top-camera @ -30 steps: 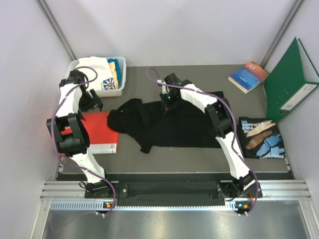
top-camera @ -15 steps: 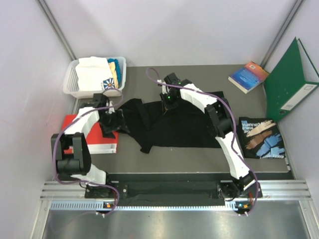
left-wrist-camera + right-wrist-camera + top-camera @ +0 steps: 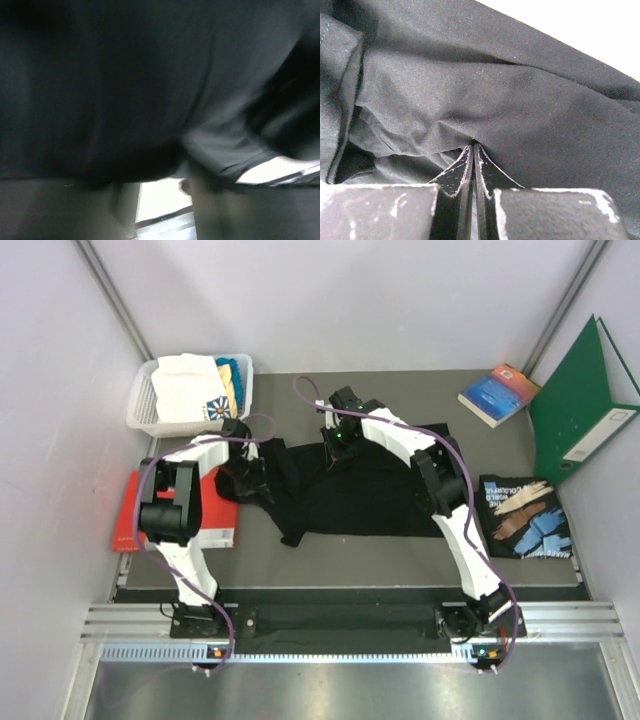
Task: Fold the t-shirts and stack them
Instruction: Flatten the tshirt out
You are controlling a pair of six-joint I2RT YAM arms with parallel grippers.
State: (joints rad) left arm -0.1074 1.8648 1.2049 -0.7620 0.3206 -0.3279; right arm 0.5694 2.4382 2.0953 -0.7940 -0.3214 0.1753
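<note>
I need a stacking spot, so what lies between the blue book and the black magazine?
Only bare grey table, seen in the top view, between the blue book and the black magazine.

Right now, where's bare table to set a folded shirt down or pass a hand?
Best: the near strip of table in front of the black t-shirt. Also the far strip behind it, between basket and blue book. Crowded: left by the red book, right by magazine and green binder.
</note>
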